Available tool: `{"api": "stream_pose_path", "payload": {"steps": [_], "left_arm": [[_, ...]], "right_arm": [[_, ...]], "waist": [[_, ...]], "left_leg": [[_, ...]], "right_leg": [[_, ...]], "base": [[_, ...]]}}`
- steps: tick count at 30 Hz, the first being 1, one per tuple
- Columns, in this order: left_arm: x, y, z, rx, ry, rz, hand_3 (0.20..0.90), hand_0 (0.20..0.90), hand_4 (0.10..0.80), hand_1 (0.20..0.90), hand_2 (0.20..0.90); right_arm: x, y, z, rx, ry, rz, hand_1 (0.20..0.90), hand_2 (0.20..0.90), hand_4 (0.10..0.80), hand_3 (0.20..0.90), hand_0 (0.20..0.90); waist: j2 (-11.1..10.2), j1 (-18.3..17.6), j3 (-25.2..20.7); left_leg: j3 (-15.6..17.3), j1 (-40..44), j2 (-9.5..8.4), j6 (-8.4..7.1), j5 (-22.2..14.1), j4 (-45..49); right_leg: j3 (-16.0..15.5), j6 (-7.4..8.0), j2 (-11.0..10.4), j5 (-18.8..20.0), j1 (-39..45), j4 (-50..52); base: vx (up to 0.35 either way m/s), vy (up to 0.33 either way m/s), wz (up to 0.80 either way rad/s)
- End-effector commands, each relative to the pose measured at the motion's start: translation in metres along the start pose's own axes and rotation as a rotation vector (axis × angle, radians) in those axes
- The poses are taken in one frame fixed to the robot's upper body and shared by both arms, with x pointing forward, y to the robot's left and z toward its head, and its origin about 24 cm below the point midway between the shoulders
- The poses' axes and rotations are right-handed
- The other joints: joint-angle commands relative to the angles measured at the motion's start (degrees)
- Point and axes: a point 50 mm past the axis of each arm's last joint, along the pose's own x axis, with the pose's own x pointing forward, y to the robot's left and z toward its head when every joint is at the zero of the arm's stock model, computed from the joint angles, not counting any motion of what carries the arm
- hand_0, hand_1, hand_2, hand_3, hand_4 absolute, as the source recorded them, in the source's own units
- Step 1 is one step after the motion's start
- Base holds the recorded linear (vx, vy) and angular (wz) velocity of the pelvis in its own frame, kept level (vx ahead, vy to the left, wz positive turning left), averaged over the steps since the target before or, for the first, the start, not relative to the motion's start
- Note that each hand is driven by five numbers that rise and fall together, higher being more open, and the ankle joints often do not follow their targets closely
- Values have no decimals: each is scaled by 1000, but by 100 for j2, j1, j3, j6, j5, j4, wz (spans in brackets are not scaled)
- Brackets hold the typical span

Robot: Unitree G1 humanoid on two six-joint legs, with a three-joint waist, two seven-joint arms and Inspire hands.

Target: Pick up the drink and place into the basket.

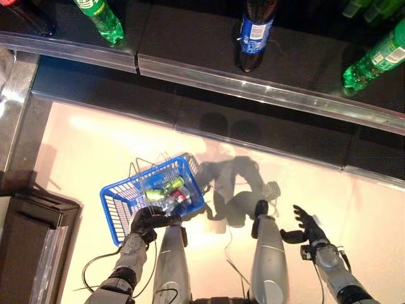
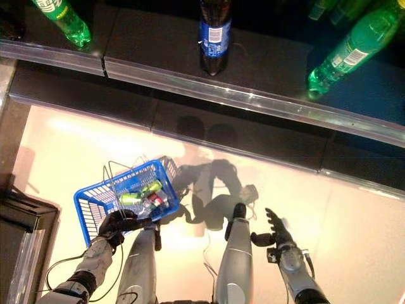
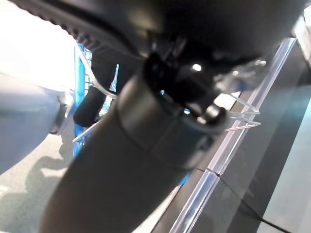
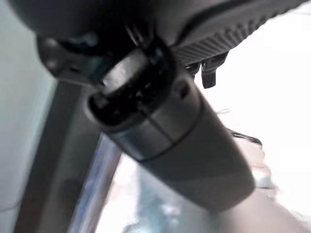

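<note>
Both hands sit low, closest to cam. L hand (image 1: 147,221) has fingers curled round the thin wire handles of the blue basket (image 1: 116,204), which hangs over the pale floor (image 1: 95,145). R hand (image 1: 307,227) is empty, fingers spread and relaxed, thumb out to the side, well apart from the basket.

Basket already holds drinks: green bottle (image 1: 166,189) plus a red-labelled one just beside it; exact count unclear.

Shelf (image 1: 190,69) ahead carries more stock: dark cola bottle w/ blue label (image 1: 253,35) about centre, green bottles at L (image 1: 101,19) and R (image 1: 373,63).

Judgement: step in hand = reach for next drink w/ R hand. Cola bottle looks the nearest candidate. To do it well: approach w/ fingers wide, close round the body below the label, not the cap; lift clear of the shelf's clear front lip before pulling back. Keep basket level and held steady so the contents don't roll.
</note>
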Motion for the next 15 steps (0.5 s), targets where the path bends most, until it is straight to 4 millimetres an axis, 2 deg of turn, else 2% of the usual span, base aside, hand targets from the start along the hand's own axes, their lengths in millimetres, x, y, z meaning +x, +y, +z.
{"api": "stream_pose_path", "payload": {"steps": [1,3,4,8,9,11,15], "left_arm": [[-12,44,1,11,-77,94,200,300,100,300,300],[-11,45,3,6,-83,92,200,300,100,300,300],[-10,44,3,5,-83,91,200,300,100,300,300],[-9,42,4,1,-85,89,200,300,100,300,300],[-9,42,4,-2,-86,87,200,300,100,300,300],[-9,41,3,-8,-85,86,200,300,100,300,300],[-9,40,2,-11,-83,77,200,300,100,300,300]], "right_arm": [[6,-4,154,97,-686,-28,900,900,800,900,900],[-9,-15,194,64,-861,-27,900,900,800,900,900],[-13,-19,205,65,-912,-33,900,900,800,900,900],[-24,-28,233,85,-1035,-54,900,900,800,900,900],[-32,-34,248,103,-1099,-73,900,900,800,900,900],[-40,-41,263,124,-1164,-90,900,900,800,900,900],[-53,-53,279,144,-1254,-119,900,900,800,900,900]], "waist": [[-232,155,-318],[-232,148,-289],[-227,152,-281],[-222,172,-262],[-213,195,-240],[-204,216,-209],[-179,249,-165]], "left_leg": [[-200,52,-148,548,-190,251],[-206,68,-165,553,-159,193],[-207,68,-169,551,-157,186],[-215,51,-173,554,-121,150],[-222,41,-177,551,-123,152],[-239,48,-177,545,-118,146],[-244,73,-186,551,-111,124]], "right_leg": [[269,-8,-36,838,95,-823],[260,3,-29,849,109,-872],[253,4,-36,848,112,-882],[217,1,-71,873,109,-917],[195,-1,-89,864,111,-911],[173,-2,-115,854,123,-899],[130,-6,-159,849,158,-909]], "base": [[-29,6,-4],[-25,23,-5],[0,0,0],[-8,22,4],[0,0,0],[12,38,6],[22,34,5]]}}
